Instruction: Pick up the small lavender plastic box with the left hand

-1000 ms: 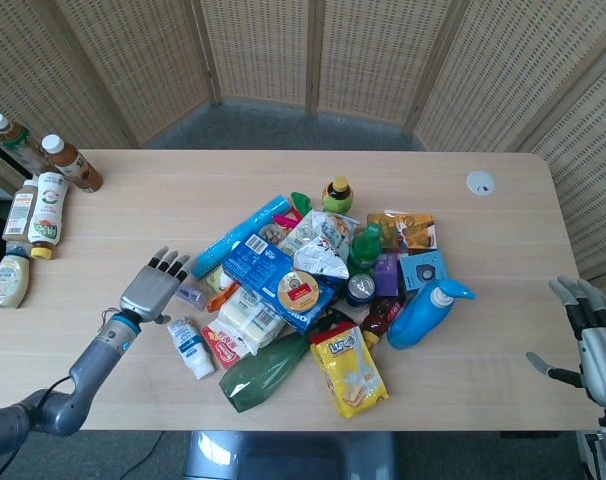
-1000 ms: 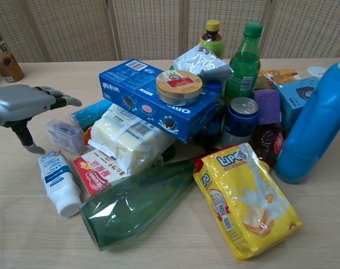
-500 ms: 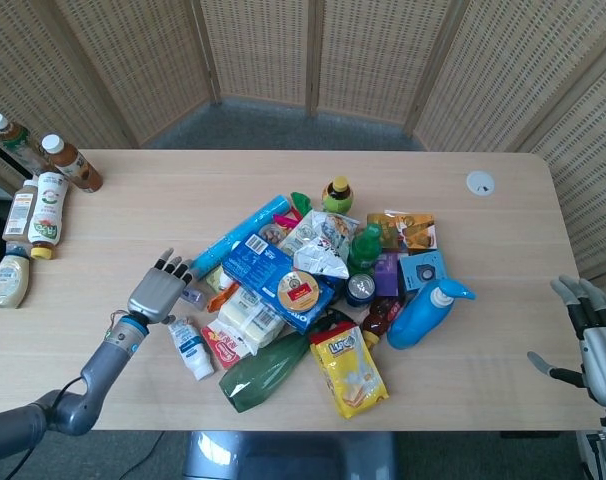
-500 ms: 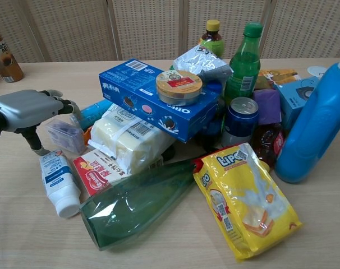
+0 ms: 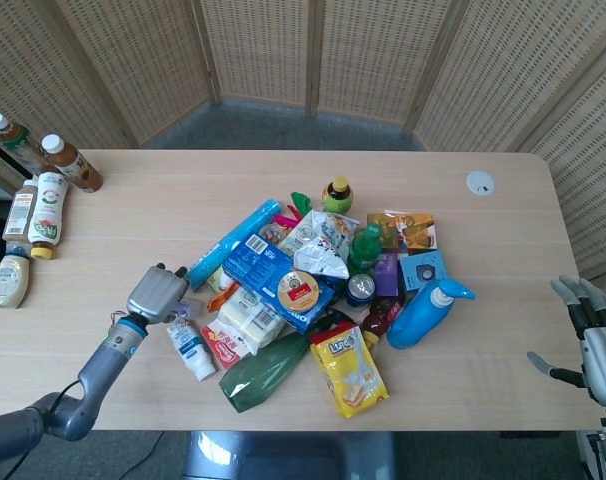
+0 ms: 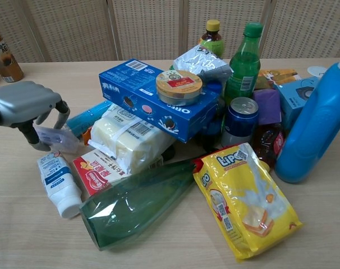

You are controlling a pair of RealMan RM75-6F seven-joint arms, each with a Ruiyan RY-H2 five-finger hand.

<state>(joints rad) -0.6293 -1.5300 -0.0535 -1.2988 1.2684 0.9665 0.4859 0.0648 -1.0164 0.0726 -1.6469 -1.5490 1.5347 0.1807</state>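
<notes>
Left hand point(image 6: 25, 106) was seen at the pile's 9 o'clock edge, forearm running back toward 7 o'clock in the head view, palm down, fingers point(image 6: 61, 117) curled downward. The small lavender box point(image 6: 59, 138) was pinched between thumb and fingers, tucked under the palm at its 5 o'clock side. Whether the box was lifted off the table point(image 5: 183, 180) could not be told. A white tube point(image 6: 58, 186) lay just beside it at 6 o'clock, the blue cookie box point(image 6: 159, 101) further toward 3 o'clock. Right hand point(image 5: 591, 335) was seen at the table's far right edge, fingers spread, nothing held.
</notes>
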